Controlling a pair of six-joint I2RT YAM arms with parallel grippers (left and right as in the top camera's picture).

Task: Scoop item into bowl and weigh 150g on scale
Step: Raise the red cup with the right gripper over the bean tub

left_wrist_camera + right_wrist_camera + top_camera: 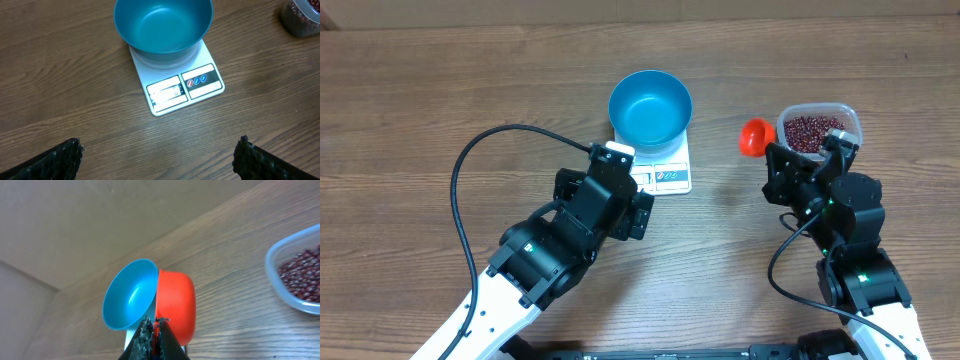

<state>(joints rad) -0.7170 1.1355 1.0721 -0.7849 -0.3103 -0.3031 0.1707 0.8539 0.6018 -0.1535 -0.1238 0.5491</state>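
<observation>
The blue bowl stands on the white scale and has nothing in it. The dark red beans lie in a clear plastic tub at the right. My right gripper is shut on the handle of a red scoop, held between tub and bowl; no beans show in it. Just below the scale's display edge, my left gripper is wide open and holds nothing.
A black cable loops over the wooden table left of the left arm. The tub's edge shows at the left wrist view's top right. A wall or board rises behind the table in the right wrist view.
</observation>
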